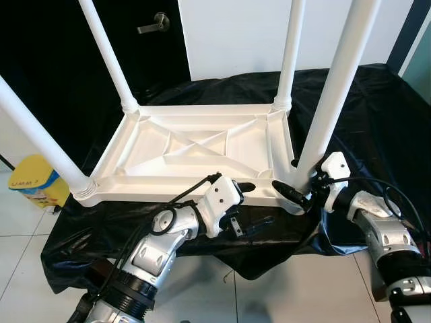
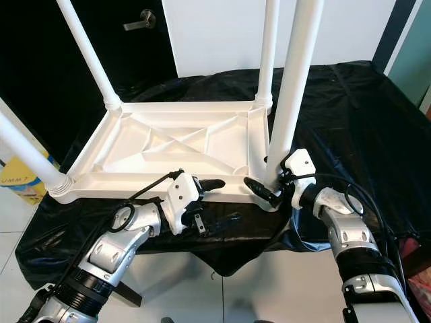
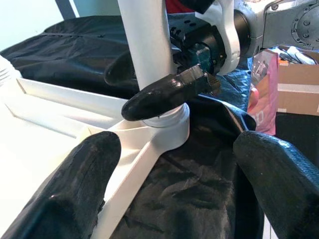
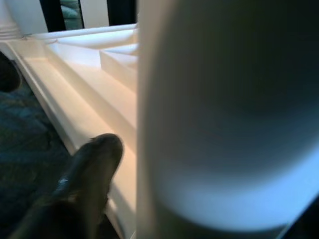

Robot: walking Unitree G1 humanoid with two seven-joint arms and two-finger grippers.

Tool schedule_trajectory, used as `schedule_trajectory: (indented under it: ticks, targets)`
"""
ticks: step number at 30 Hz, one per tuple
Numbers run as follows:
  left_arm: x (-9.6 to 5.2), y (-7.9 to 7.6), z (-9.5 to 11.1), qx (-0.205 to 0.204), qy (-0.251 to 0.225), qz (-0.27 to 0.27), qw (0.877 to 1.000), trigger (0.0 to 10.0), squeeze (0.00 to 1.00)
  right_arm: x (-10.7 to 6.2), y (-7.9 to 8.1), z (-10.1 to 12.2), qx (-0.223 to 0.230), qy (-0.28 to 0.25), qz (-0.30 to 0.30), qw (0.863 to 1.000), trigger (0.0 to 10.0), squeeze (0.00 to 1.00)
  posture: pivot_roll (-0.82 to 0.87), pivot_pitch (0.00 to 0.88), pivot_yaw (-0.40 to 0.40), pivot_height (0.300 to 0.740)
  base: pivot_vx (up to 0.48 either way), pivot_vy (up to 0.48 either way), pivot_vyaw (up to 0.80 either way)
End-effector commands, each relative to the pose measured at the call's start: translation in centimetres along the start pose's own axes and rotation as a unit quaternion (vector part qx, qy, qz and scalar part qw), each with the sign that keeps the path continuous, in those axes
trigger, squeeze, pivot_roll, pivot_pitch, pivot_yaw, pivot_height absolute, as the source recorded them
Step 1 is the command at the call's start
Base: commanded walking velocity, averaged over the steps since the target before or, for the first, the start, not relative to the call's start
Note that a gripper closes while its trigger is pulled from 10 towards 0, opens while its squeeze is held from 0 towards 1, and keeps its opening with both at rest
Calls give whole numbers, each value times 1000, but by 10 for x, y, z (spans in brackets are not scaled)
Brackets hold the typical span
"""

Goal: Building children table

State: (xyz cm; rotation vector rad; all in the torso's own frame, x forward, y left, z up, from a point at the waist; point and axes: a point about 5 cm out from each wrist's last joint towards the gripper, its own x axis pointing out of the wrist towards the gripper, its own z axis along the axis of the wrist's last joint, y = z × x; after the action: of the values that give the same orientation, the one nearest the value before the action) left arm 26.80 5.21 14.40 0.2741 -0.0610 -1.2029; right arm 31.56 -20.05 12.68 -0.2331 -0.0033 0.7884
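A white plastic children's table point(image 1: 195, 145) lies upside down on a black cloth point(image 1: 377, 114), with its legs pointing up. My right gripper point(image 1: 291, 178) is at the base of the near right leg point(image 1: 330, 94), one black finger point(image 3: 164, 94) in front of it and the other behind, open around the leg. That leg point(image 4: 224, 124) looms very close in the right wrist view. My left gripper point(image 1: 254, 205) is open at the table's front edge, just left of that corner. One of its fingers point(image 3: 75, 189) rests over the white rim and the other hangs over the cloth.
The cloth-covered surface ends just in front of me, with tiled floor point(image 1: 269, 296) below. A yellow bin point(image 1: 37, 178) stands on the floor at the left. A dark door with a handle point(image 1: 153, 23) is behind. A pink bag point(image 3: 261, 99) and a cardboard box point(image 3: 299, 89) are on the right.
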Motion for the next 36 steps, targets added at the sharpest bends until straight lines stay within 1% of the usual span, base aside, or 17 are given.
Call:
schedule_trajectory:
  ticks: [1, 6, 9, 11, 12, 13, 15, 17, 18, 24, 27, 28, 29, 30, 31, 34, 36]
  targets:
    - [-2, -3, -1, -4, 6, -27, 1000, 10000, 0, 4, 3, -2, -8, 12, 19, 1000, 0, 0, -120, 0, 93, 740, 0, 0, 0]
    - [1, -4, -2, -5, 6, -29, 1000, 10000, 0, -1, 0, -6, -11, 22, 14, 1000, 0, 0, -136, 0, 100, 740, 0, 0, 0]
    - [4, -4, -3, -7, 4, -30, 1000, 10000, 0, -10, -1, -12, -4, 28, -5, 1000, 0, 0, -152, 0, 100, 740, 0, 0, 0]
    - [5, -4, -3, -8, 4, -31, 999, 10000, 0, -11, -2, -14, -2, 28, -8, 1000, 0, 0, -155, 0, 100, 740, 0, 0, 0]
    - [5, -3, -3, -8, 4, -31, 999, 10000, 0, -12, -2, -16, 3, 29, -18, 999, 1569, 0, -164, 0, 99, 740, 0, 0, 0]
    - [5, -2, -3, -7, 4, -30, 1000, 10000, 0, -14, -3, -18, 10, 27, -33, 999, 10000, 0, -173, 0, 97, 740, 0, 0, 0]
    - [6, -1, -3, -6, 3, -30, 1000, 10000, 0, -16, -4, -20, 18, 26, -50, 998, 10000, 0, -173, 0, 97, 740, 0, 0, 0]
    - [8, 1, -2, -6, -1, -26, 1000, 10000, 0, -17, -3, -20, 29, 16, -86, 996, 10000, 0, -189, 0, 90, 740, 0, 0, 0]
    - [8, 1, -2, -6, -1, -26, 1000, 10000, 0, -17, -3, -20, 29, 16, -86, 996, 10000, 0, -189, 0, 90, 740, 0, 0, 0]
    - [14, 0, 1, -10, -13, -17, 1000, 10000, 0, -16, 5, -27, 28, 24, -194, 980, 10000, 0, -199, 0, 72, 740, 0, 0, 0]
    - [15, 0, 2, -10, -14, -17, 1000, 10000, 0, -16, 7, -28, 27, 28, -200, 979, 10000, 0, -199, 0, 72, 740, 0, 0, 0]
    - [15, -2, 2, -12, -16, -16, 1000, 10000, 0, -11, 18, -32, 41, 31, -232, 971, 10000, 0, -196, 0, 63, 740, 0, 0, 0]
    - [15, -3, 2, -13, -17, -16, 1000, 10000, 0, -9, 22, -33, 48, 31, -244, 968, 10000, 0, -195, 0, 61, 740, 0, 0, 0]
    - [15, -3, 2, -13, -17, -16, 1000, 10000, 0, -9, 22, -33, 48, 31, -244, 968, 10000, 0, -195, 0, 61, 740, 0, 0, 0]
    - [15, -2, 1, -14, -17, -13, 1000, 10000, 0, -5, 28, -33, 57, 29, -261, 963, 10000, 0, -192, 0, 57, 740, 0, 0, 0]
    - [15, -1, 1, -14, -18, -9, 1000, 10000, 0, -3, 34, -33, 63, 28, -276, 959, 10000, 0, -192, 0, 57, 740, 0, 0, 0]
    - [15, 2, 3, -13, -21, 0, 1000, 10000, 0, 1, 41, -34, 87, 30, -331, 939, 10000, 0, -188, 0, 45, 740, 0, 0, 0]
